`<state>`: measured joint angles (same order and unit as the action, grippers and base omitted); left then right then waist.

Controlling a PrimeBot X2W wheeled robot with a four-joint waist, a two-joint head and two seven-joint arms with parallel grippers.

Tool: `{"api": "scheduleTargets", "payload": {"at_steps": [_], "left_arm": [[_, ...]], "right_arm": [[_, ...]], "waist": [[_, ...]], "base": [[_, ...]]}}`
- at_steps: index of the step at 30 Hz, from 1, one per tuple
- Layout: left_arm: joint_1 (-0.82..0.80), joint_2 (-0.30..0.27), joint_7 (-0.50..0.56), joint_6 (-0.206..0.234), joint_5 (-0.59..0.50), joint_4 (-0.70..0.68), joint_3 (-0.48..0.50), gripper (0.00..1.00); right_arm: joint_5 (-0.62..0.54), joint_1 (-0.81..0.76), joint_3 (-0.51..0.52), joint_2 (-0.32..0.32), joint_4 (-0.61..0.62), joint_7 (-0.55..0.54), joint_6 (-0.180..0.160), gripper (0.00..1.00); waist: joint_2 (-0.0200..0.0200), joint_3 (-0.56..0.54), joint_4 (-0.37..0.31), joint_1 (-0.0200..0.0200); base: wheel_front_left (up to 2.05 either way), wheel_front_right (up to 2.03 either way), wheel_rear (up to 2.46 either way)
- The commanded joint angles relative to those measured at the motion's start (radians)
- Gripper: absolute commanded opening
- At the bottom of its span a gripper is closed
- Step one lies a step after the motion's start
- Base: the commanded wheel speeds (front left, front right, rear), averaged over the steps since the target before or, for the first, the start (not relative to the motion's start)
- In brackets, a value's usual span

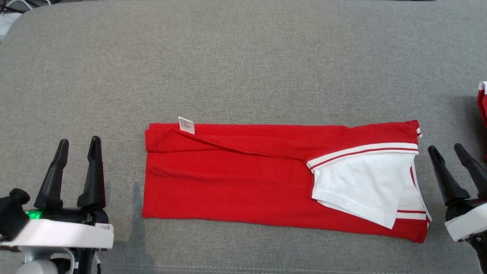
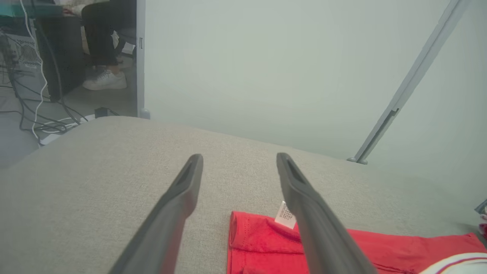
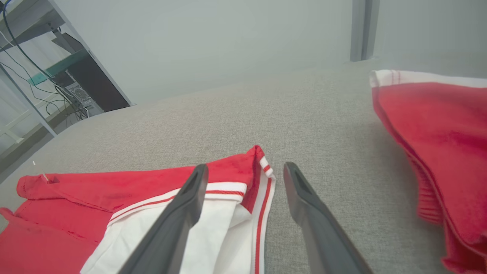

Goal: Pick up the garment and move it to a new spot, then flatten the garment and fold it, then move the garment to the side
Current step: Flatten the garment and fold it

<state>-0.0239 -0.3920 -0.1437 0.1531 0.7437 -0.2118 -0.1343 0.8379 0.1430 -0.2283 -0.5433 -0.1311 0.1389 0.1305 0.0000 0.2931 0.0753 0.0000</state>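
A red garment [image 1: 236, 179] with a white sleeve and red-and-white striped trim lies folded into a long band on the grey surface, a small white label at its top left corner. The same garment [image 2: 266, 243] shows low in the left wrist view, and its striped end [image 3: 228, 205] sits under the fingers in the right wrist view. My left gripper [image 1: 79, 146] stands open to the left of the garment, apart from it. Just off the garment's right end, my right gripper [image 1: 445, 149] is open with nothing between its fingers.
The grey fabric surface [image 1: 243, 68] spreads wide behind the garment. A second red piece of cloth [image 3: 437, 144] with a white striped edge lies at the right; its corner [image 1: 483, 102] shows at the head view's right edge. A person's legs [image 2: 102, 42] and cables are far left.
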Motion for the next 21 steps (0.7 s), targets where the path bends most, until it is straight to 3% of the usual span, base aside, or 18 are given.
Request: {"api": "scheduleTargets", "payload": {"at_steps": [1,6,11,21], "left_arm": [[-0.021,-0.022,-0.013,0.015,-0.024,-0.027,0.031,1.0],[-0.011,0.0,-0.049,0.086,-0.156,-0.013,-0.034,1.0],[0.018,0.001,-0.069,0.125,-0.236,0.026,-0.069,1.0],[0.033,0.005,-0.078,0.115,-0.268,0.062,-0.116,1.0]], "right_arm": [[-0.025,-0.009,0.002,-0.016,0.013,-0.005,0.0,1.0],[-0.195,-0.019,0.062,0.1,-0.017,-0.044,0.0,1.0],[-0.303,-0.038,0.088,0.171,-0.067,-0.053,0.0,1.0],[-0.359,-0.052,0.113,0.215,-0.178,-0.071,0.0,1.0]], "waist": [[0.0,-0.01,0.004,0.0],[0.0,-0.046,0.004,0.0],[0.0,-0.087,0.009,0.0],[0.0,-0.14,0.045,0.0]], "base": [[0.0,0.0,0.0],[0.0,0.0,0.0],[0.0,0.0,0.0],[0.0,0.0,0.0]]}}
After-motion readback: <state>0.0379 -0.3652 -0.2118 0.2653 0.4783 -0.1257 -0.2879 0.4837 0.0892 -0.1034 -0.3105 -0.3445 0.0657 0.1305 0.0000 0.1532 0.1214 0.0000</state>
